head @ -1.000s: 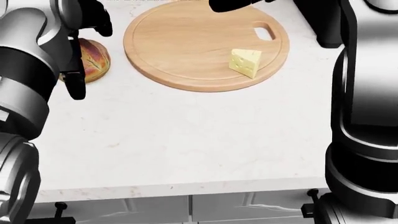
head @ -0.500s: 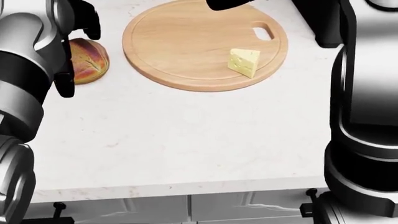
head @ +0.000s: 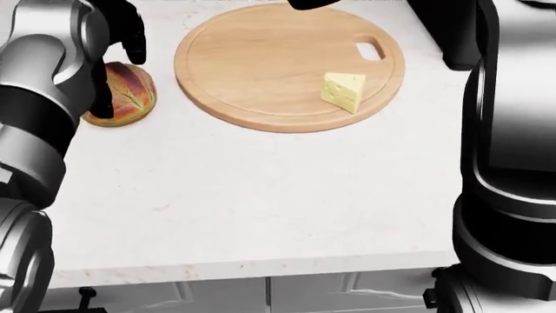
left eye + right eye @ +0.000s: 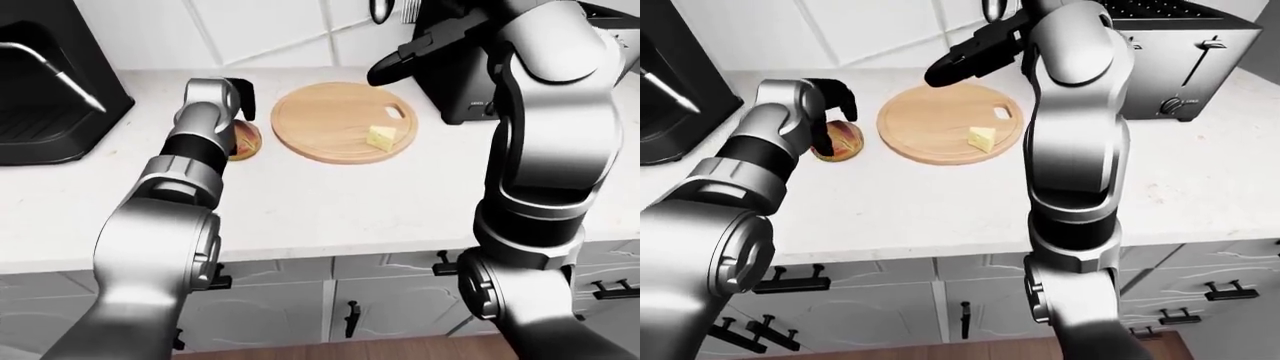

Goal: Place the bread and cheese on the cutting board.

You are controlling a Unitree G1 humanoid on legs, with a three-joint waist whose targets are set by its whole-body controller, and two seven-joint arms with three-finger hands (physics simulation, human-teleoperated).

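A round wooden cutting board lies on the white counter. A yellow cheese wedge rests on its right part, near the handle hole. The brown bread loaf sits on the counter just left of the board, off it. My left hand hovers over the loaf with its black fingers spread about it, open and not closed round it. My right hand is raised above the board's top edge, open and empty.
A black toaster oven stands to the right of the board. A black coffee machine fills the counter's left end. The counter's edge runs along the bottom, with cabinet drawers below.
My left hand has shifted up and right over the loaf, leaving more of the bread in sight. The picture has slid slightly down. Cheese, board and right hand keep their places.
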